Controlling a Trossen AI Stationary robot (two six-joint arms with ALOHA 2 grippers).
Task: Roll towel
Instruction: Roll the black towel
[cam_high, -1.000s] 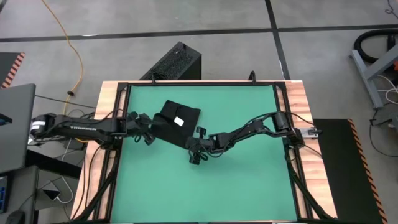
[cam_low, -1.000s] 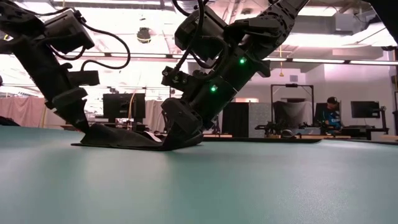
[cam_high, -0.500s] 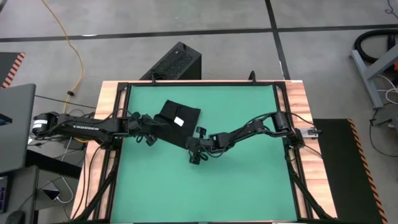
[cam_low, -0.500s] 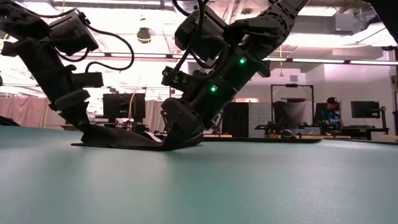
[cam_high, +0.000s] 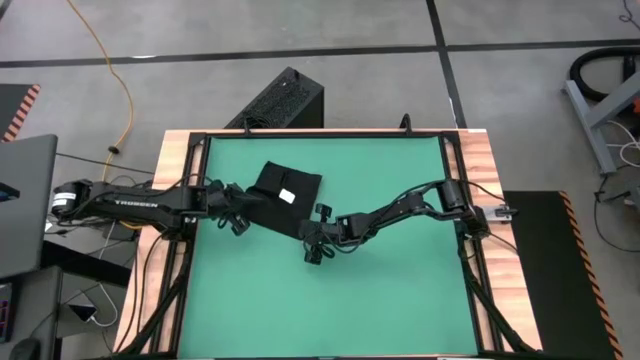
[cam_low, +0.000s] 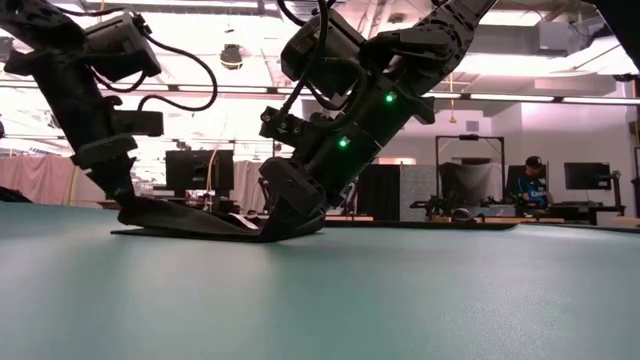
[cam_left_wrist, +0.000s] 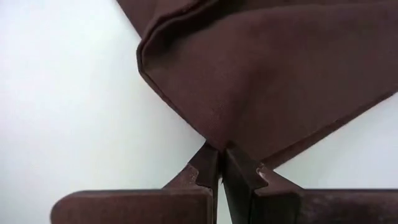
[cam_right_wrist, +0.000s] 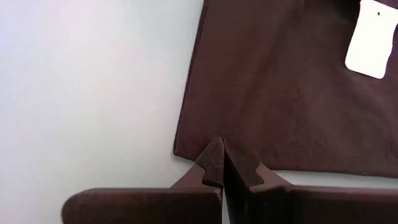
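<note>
Both grippers, left (cam_left_wrist: 220, 163) and right (cam_right_wrist: 222, 158), pinched onto opposite towel (cam_high: 281, 195) edges.

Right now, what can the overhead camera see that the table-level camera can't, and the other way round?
Only the overhead view shows the whole green table, the towel's white tag, the black ribbed box on the floor and the yellow cable.

Only the table-level view shows the room behind: monitors and a seated person, and that the towel is raised a little at the left gripper.

Both show the left gripper shut on the towel's one edge and the right gripper shut on its opposite corner.
</note>
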